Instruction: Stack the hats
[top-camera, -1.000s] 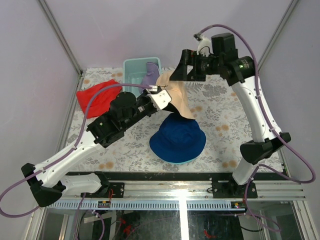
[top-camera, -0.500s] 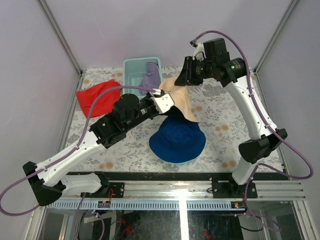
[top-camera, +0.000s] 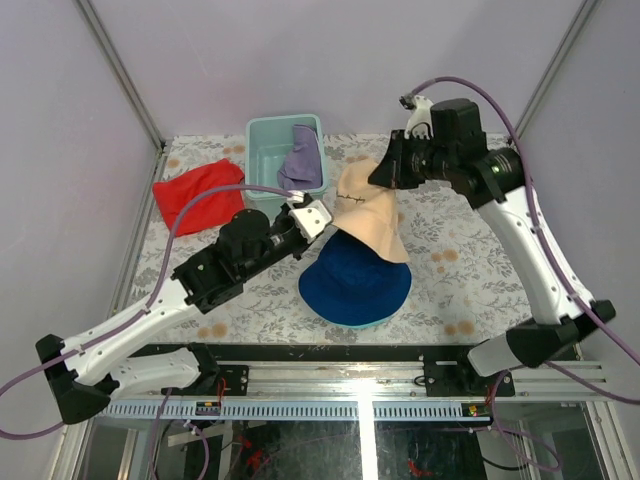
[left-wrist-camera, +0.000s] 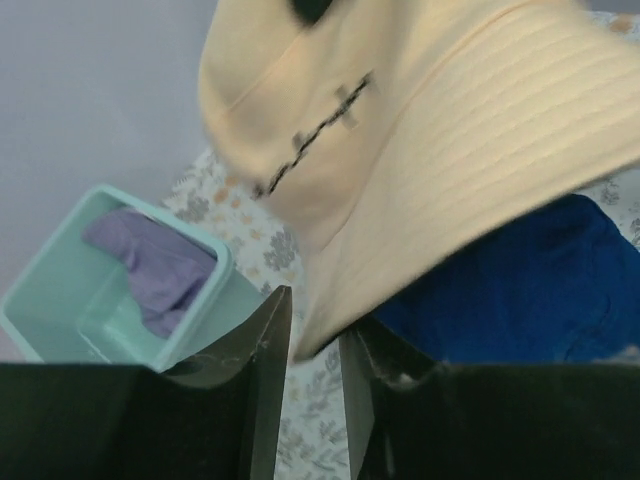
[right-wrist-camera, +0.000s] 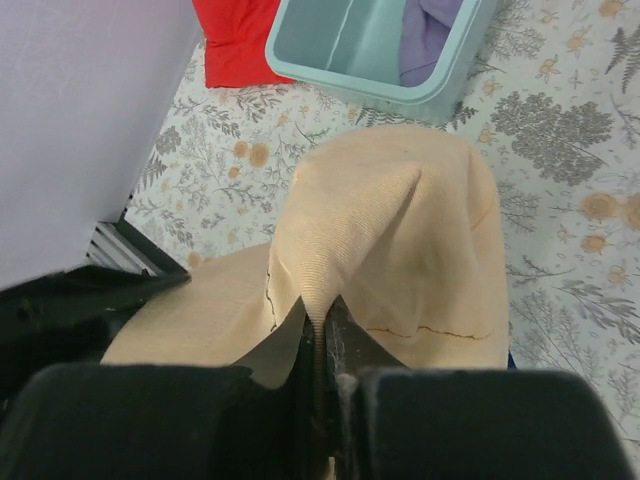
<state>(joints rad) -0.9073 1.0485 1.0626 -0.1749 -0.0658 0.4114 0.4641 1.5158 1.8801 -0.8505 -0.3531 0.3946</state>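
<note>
The tan hat hangs from my right gripper, which is shut on a fold of its crown. Its lower brim hangs above the far edge of the dark blue hat, which lies flat on the table. My left gripper is at the tan hat's left side, its jaws apart. The corner of the tan brim lies loosely at the tips of my left gripper, unpinched. The blue hat shows behind it. A lavender hat lies crumpled in the bin.
The pale-teal bin stands at the back centre, close to my left gripper; its wall is just left of the left finger. A red cloth lies flat to the bin's left. Grey walls close in the table's back and sides.
My right gripper has shut on the tan hat and carried it right and nearer, over the blue hat. My left gripper has let go of the brim and drawn back.
</note>
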